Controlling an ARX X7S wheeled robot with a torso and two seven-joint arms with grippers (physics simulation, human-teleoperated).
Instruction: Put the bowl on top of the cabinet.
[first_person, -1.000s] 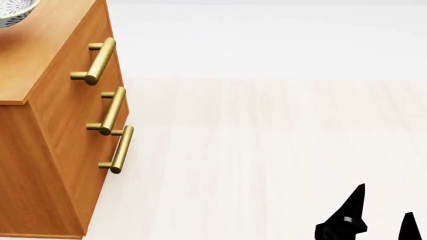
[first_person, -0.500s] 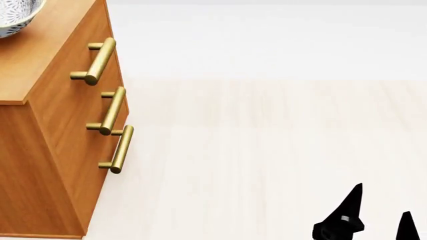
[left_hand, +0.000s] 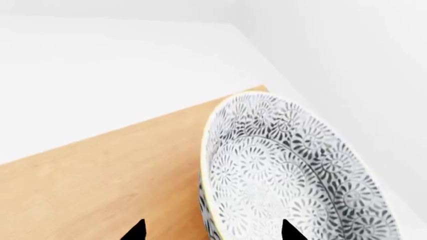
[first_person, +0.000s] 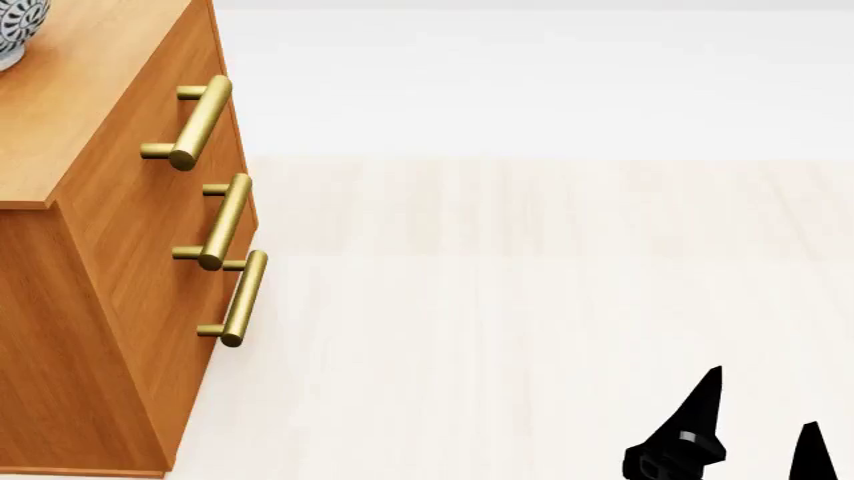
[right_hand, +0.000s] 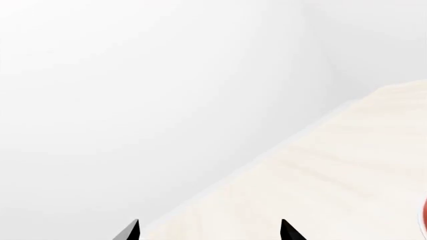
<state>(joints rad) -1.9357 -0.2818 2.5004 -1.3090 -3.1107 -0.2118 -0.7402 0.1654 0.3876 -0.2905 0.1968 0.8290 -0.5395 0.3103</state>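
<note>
Bowl on the cabinet top, left gripper open

The bowl (left_hand: 293, 175) sits tilted at lower right of the left wrist frame, on the light wood top of the cabinet (first_person: 120, 260); in the head view only a sliver shows at upper left. Glazed ceramic, it likely handles stiff, fairly heavy, slick and chippable, so the rim is the place to pinch. The left gripper (left_hand: 210, 231) has fingers astride the rim; real contact cannot be judged. The right gripper (first_person: 747, 445) fingers stand apart, empty. No writing or labels visible.
</note>
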